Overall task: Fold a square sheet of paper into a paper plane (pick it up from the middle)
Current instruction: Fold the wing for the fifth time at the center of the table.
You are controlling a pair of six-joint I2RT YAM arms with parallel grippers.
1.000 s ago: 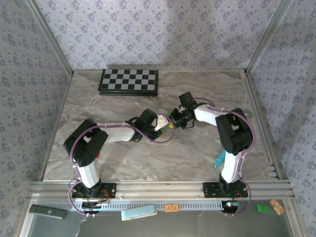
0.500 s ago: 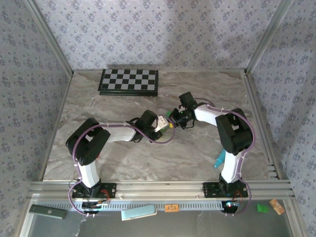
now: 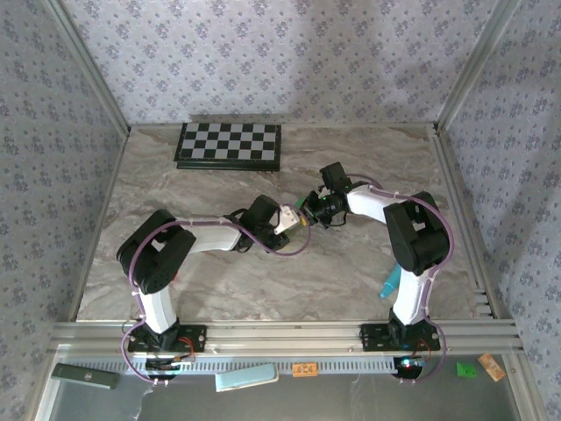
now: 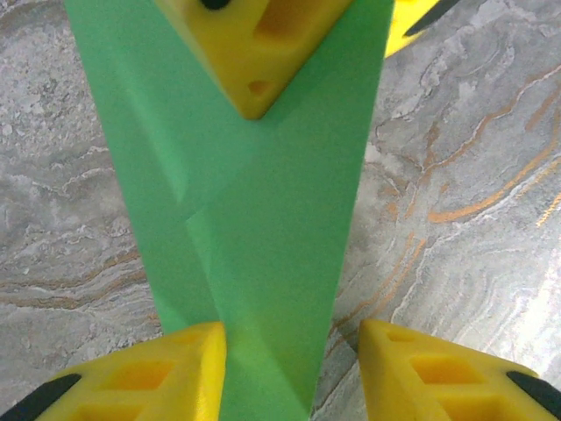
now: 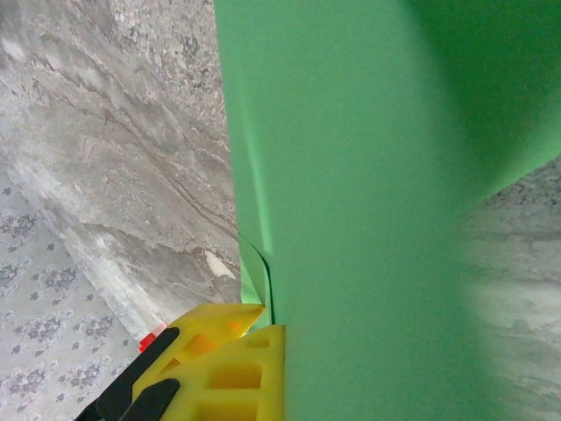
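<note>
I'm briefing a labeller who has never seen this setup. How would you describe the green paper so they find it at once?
Start at the marble table. Near its middle the right gripper pinches the green paper, a narrow strip with diagonal creases. It is thin and bright green, unlike the black-and-white checkerboard at the far edge.

Narrow creased green paper plane

One folded green paper, one checkerboard, one teal marker, two claws, left claw and right claw
</note>
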